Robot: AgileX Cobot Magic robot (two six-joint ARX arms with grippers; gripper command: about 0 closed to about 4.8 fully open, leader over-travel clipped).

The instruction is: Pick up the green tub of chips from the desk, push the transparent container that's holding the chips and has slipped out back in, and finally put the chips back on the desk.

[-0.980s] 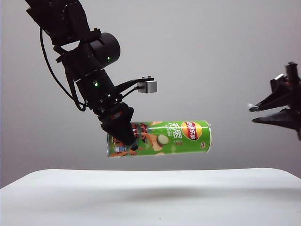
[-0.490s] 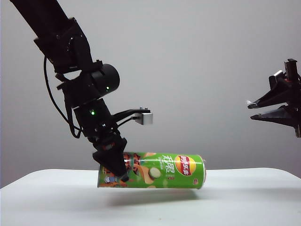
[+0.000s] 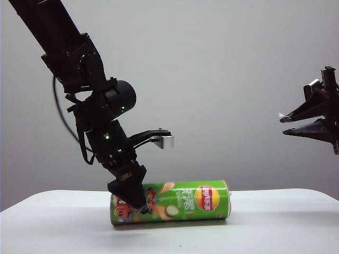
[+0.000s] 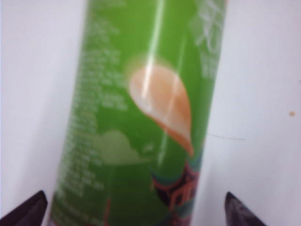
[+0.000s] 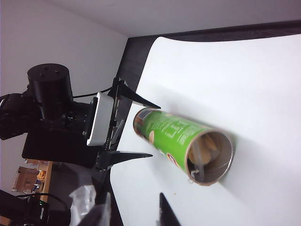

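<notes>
Now the left gripper point(image 3: 139, 203) stands at the closed end of the green tub of chips point(image 3: 175, 202), and its jaws are spread: in the right wrist view the two black fingers point(image 5: 141, 100) stand clear of the tub on both sides, not pressing it. The tub lies on its side on the desk point(image 3: 275, 222), between these fingers, with its long body reaching away from them toward the other arm. The risk, I think, is rolling: the tub is round and nothing holds it, so a finger that brushes the wall when the arm lifts could send it off across the smooth top. The transparent container point(image 5: 207, 153) with the chips point(image 5: 214, 141) looks pushed inside the open mouth; a bump could let it slip out again. The right gripper point(image 3: 286, 127) hangs well apart, high beyond the open end, jaws parted and holding nothing.
</notes>
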